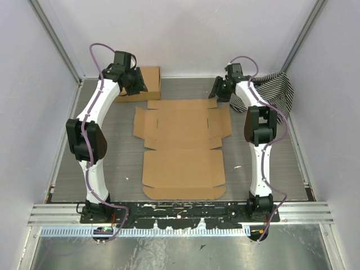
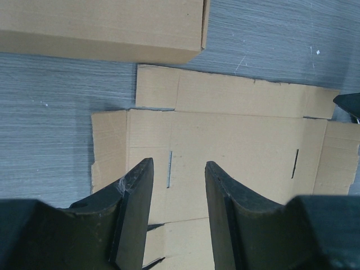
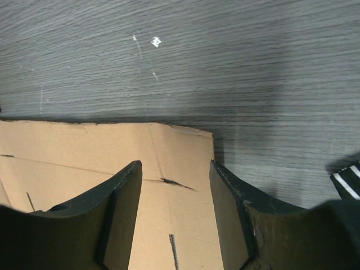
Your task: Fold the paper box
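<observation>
Folding has not begun: your paper box (image 1: 183, 152) lies flat in the middle of the table (image 1: 121, 166), every flap left to fold, and your left gripper (image 2: 179, 169) and right gripper (image 3: 175, 169) hang open over its far corners, holding nothing.

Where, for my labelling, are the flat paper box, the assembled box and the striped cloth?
paper box (image 1: 183, 169): top view, near large panel.
assembled box (image 1: 151, 79): top view, top face.
striped cloth (image 1: 281, 90): top view, middle folds.
</observation>
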Available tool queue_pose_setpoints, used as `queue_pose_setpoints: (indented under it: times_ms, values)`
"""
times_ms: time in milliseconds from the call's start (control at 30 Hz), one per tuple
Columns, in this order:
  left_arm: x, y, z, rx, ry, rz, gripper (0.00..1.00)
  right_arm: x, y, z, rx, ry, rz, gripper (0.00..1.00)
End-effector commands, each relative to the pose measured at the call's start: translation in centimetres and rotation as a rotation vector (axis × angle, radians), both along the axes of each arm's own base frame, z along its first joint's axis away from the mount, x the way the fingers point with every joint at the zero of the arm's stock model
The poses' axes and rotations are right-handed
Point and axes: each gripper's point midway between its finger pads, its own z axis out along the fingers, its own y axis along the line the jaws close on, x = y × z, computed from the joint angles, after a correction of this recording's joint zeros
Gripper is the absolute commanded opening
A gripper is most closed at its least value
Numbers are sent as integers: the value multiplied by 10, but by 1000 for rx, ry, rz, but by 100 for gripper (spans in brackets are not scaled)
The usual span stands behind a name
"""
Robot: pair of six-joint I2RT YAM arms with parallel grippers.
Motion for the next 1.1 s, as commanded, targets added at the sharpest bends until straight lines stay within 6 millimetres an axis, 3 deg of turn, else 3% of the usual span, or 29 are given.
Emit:
queue_pose_setpoints:
  times_ms: [0, 200, 533, 600, 733, 833, 933, 1067]
  values:
    - [7, 0, -8, 10, 8, -2, 49, 13, -7, 12, -65, -60, -11, 57]
    - [10, -1, -16, 13, 22, -2, 49, 15, -7, 5, -80, -64, -5, 57]
    - [13, -1, -28, 16, 54, 2, 50, 13, 14, 4, 9, -78, 75, 53]
    - [12, -1, -31, 17, 63, 5, 50, 13, 17, 5, 10, -87, 86, 48]
    - [11, -1, -35, 18, 79, 7, 50, 12, 19, 14, 8, -104, 94, 24]
    - [9, -1, -37, 19, 88, 9, 50, 9, 20, 21, 6, -109, 98, 12]
    - [8, -1, -38, 21, 95, 9, 50, 5, 22, 30, -1, -110, 104, 2]
    - [4, 2, -40, 33, 117, 15, 51, -5, 23, 44, -45, -120, 111, 1]
